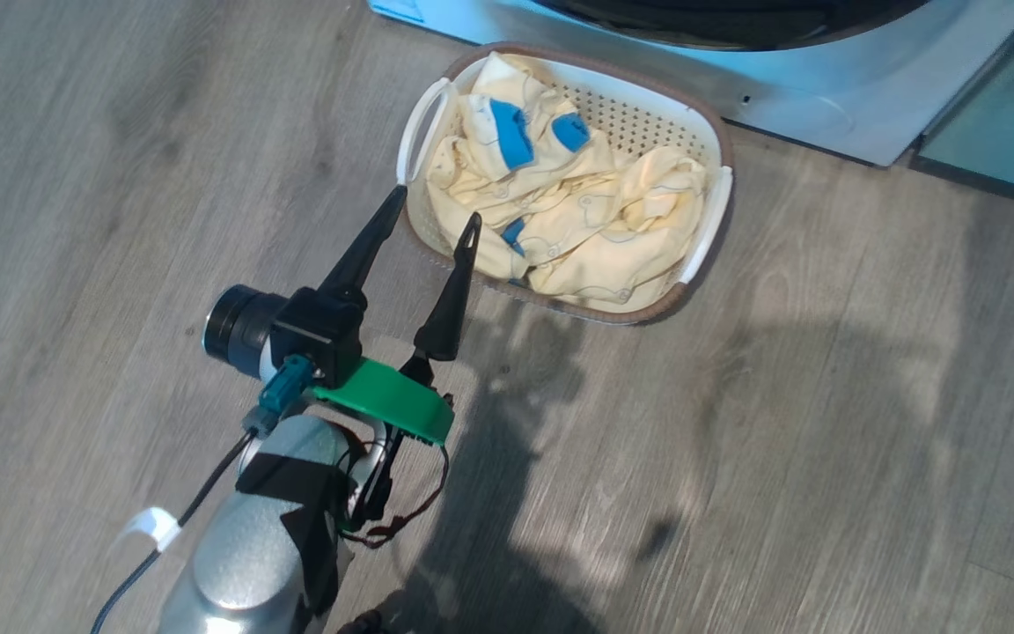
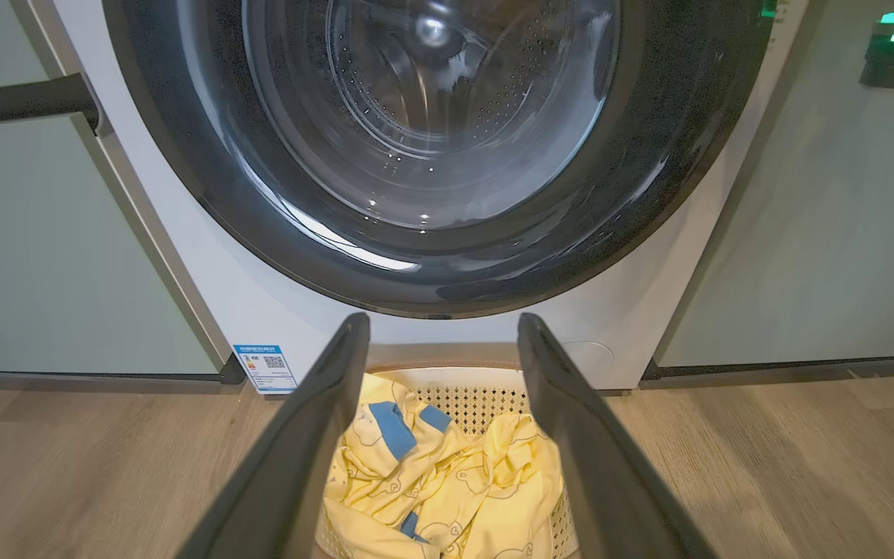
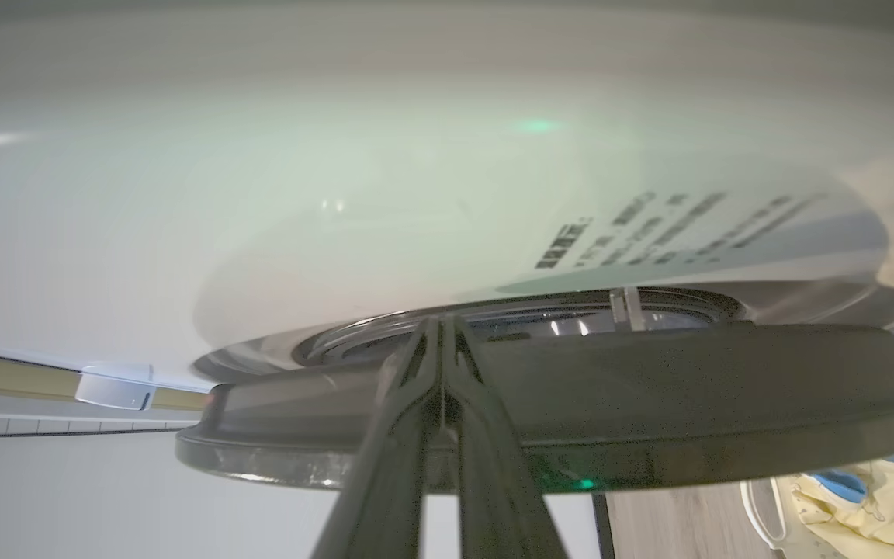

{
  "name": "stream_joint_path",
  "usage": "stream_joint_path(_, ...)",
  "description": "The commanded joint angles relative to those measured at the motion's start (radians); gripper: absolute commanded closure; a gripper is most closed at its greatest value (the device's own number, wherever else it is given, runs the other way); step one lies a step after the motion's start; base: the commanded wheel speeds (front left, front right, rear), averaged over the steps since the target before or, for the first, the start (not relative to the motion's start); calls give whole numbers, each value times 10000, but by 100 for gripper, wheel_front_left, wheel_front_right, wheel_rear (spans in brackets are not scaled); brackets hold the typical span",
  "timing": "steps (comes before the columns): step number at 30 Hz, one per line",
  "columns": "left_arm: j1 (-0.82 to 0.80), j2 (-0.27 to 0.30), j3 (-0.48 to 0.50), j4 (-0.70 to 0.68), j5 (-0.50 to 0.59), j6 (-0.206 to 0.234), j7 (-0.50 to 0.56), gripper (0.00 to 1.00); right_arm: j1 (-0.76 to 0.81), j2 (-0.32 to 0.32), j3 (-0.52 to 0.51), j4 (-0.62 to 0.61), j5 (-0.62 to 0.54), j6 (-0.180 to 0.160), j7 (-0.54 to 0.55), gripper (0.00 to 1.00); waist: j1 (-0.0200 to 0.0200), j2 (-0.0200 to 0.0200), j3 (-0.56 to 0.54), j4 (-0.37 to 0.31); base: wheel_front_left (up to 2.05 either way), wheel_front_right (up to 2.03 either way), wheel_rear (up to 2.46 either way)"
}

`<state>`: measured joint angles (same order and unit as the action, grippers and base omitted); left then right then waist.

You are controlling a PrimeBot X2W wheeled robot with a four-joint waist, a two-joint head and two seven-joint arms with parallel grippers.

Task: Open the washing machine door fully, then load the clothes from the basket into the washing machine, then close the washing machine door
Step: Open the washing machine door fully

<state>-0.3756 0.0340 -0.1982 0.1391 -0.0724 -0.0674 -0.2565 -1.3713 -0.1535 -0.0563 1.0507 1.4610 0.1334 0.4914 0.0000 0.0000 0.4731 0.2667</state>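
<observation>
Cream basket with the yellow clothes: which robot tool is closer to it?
Left. The open left tool hovers at the near rim of the cream perforated plastic basket; the shut right tool is at the washing machine's round black-rimmed door.

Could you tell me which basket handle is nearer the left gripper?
The white handle on the head view's left, beside the left gripper; the other handle is on the basket's right rim.

My head view crops the washing machine door at the top edge. In my right wrist view, the lettering is too blurred to read.
</observation>
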Motion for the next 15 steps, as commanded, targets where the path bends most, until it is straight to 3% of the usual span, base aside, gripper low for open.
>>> stream_joint_path(1,-251,169,302,-366,-92,61,-53,0,-506,113,94,-276,-55,-27,-43,100,0,0,41,51,0,0,0)
stream_joint_path(15,-307,163,-149,-448,-456,403,-53,0,-1627,-8,335,883,-473,-27,2,100,0,0,284,338,0,0,0)
